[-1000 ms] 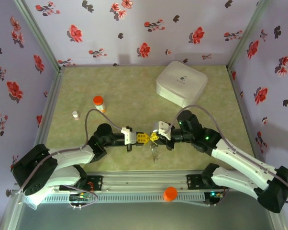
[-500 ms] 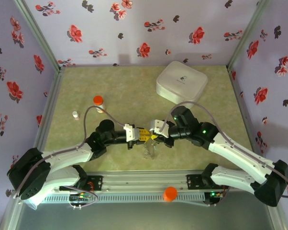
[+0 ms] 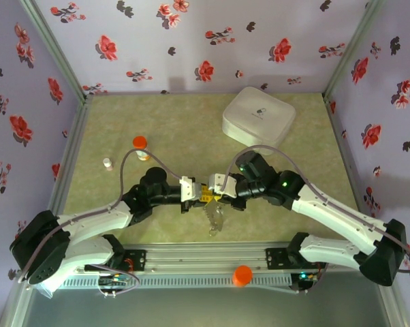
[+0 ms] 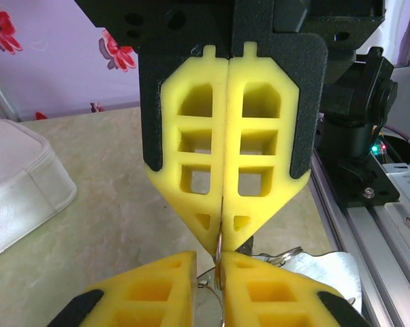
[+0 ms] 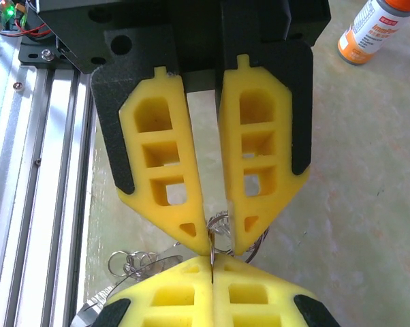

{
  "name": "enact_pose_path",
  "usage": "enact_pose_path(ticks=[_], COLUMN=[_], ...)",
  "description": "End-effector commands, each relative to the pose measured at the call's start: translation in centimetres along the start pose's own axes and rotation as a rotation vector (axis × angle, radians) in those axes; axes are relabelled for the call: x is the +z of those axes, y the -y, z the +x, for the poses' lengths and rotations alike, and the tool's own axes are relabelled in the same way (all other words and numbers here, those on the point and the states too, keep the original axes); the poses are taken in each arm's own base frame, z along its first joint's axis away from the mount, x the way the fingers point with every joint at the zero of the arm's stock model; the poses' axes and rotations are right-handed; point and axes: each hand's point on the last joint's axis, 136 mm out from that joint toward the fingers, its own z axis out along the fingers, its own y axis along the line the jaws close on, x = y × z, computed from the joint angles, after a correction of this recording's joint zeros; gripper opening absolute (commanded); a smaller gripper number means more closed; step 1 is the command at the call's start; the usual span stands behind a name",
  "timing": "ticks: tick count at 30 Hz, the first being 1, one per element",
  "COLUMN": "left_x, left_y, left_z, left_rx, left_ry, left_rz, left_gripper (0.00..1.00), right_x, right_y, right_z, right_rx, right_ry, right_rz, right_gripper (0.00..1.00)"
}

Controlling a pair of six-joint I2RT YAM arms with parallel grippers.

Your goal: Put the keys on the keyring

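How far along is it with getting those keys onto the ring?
Midway, by the look of it. Done: keys and keyring are gathered together where the two grippers meet. In hand: the right gripper is shut on a thin strand of the keyring, and the left gripper stands slightly open around it. Left: threading; whether either key is on yet is too small to tell.

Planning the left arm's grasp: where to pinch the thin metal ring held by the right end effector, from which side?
Likely the arc of metal ring showing past the right end effector's shut tips, coming straight at them from the left. It stands edge-on in line with the left end effector's gap; the keys dangle below, so stay above.
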Motion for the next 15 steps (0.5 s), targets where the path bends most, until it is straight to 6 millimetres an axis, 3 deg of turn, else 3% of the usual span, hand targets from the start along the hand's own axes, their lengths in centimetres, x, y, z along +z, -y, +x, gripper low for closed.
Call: enact_pose_path(ticks=[1,5,8,11,15], left_x=[0.4,0.4,0.2,-0.2,-0.9], left_y=[-0.5,-0.5,-0.6,-0.9,-1.4], left_z=[-0.9,-1.0,-1.0,-1.6,-2.4], left_rx=[0.019,0.022,0.027,0.037,0.024], left_ry=[0.017,0.020,0.020,0.063,0.134], left_rz=[-0.006,-0.005,-0.016,-0.058,-0.115], left_gripper=[0.13,0.00,0.00,0.00,0.00], right_x=[-0.6,-0.7,-1.2,-2.0,-2.1], right_y=[-0.5,-0.7,-0.8,0.0,0.8], right_z=[-3.5,-3.8,-4.1,-3.7,-1.6], right_rx=[-0.050,-0.055,-0.060,-0.004,0.091], right_ry=[0.136,0.159,0.194,0.266,0.281], right_rz=[-0.017,-0.015,0.001,0.053,0.112], right_gripper=[0.00,0.00,0.00,0.23,0.28])
